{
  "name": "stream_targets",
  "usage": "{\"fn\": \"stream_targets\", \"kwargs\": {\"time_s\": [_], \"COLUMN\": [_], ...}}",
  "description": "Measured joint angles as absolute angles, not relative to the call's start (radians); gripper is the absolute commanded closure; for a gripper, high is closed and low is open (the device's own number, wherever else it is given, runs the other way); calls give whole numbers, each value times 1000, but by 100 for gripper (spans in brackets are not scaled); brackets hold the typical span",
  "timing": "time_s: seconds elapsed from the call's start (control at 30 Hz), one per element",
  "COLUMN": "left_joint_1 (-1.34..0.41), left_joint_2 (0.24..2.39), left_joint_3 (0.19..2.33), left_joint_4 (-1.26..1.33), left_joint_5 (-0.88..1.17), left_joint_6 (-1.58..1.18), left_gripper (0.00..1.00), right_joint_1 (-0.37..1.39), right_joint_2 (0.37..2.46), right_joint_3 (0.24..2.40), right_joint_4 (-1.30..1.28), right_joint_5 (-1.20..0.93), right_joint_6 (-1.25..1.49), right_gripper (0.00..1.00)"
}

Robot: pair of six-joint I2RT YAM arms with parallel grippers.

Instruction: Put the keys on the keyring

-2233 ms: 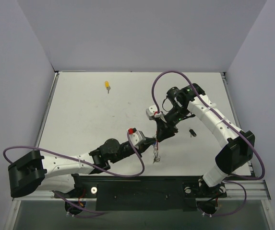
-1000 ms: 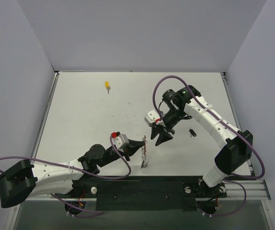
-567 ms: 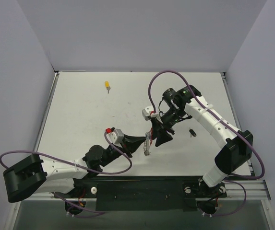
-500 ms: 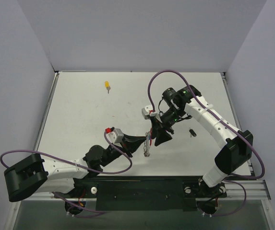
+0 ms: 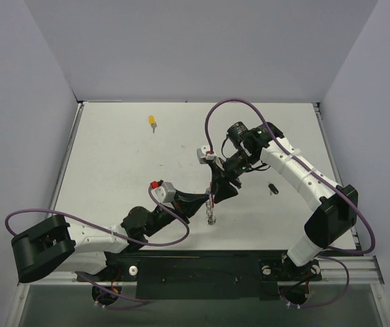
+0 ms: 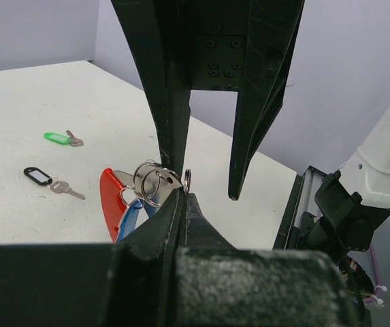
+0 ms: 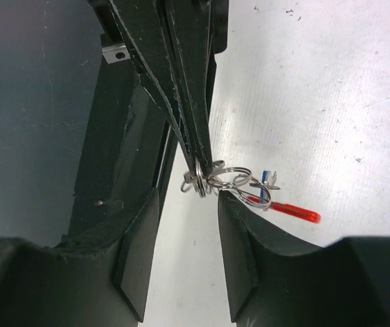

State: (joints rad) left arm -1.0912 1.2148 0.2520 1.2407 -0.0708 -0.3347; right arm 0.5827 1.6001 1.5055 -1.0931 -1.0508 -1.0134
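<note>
Pinching one keyring (image 6: pixel 147 185), left end effector (image 6: pixel 181 195), right end effector (image 7: pixel 186 203) spread, three loose keys (image 6: pixel 45 179)

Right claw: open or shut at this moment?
Open: right wrist view shows the right claw with fingers apart, flanking the shut left claw, which pinches the keyring.

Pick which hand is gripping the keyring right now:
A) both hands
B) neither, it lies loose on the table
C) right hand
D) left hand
D: the left hand is shut with its tips clamped on the metal rings of the keyring, holding it up off the table, while the right hand is open, one finger on each side of those rings.
</note>
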Motion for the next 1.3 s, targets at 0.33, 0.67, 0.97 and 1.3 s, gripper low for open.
{"fn": "stream_targets", "kwargs": {"time_s": [0.33, 0.67, 0.97, 1.3], "left_joint_1": [-1092, -1094, -1071, -1058], "left_joint_2": [1220, 1222, 1154, 874], "left_joint_3": [252, 252, 253, 350], "left_joint_4": [1246, 1254, 1136, 648], "left_joint_5": [-75, -74, -39, 44], "left_joint_6": [-346, -360, -335, -109], "left_gripper": [100, 100, 52, 36], "right_joint_1": [598, 598, 618, 666], "right_joint_2": [1600, 1600, 1601, 1619], "right_joint_3": [1505, 1505, 1512, 1593], "right_joint_4": [-1079, -1066, -1071, -1175], "right_joint_5": [-1053, -1048, -970, -770], "right_joint_6": [-997, -987, -934, -985], "right_gripper": [87, 100, 100, 100]}}
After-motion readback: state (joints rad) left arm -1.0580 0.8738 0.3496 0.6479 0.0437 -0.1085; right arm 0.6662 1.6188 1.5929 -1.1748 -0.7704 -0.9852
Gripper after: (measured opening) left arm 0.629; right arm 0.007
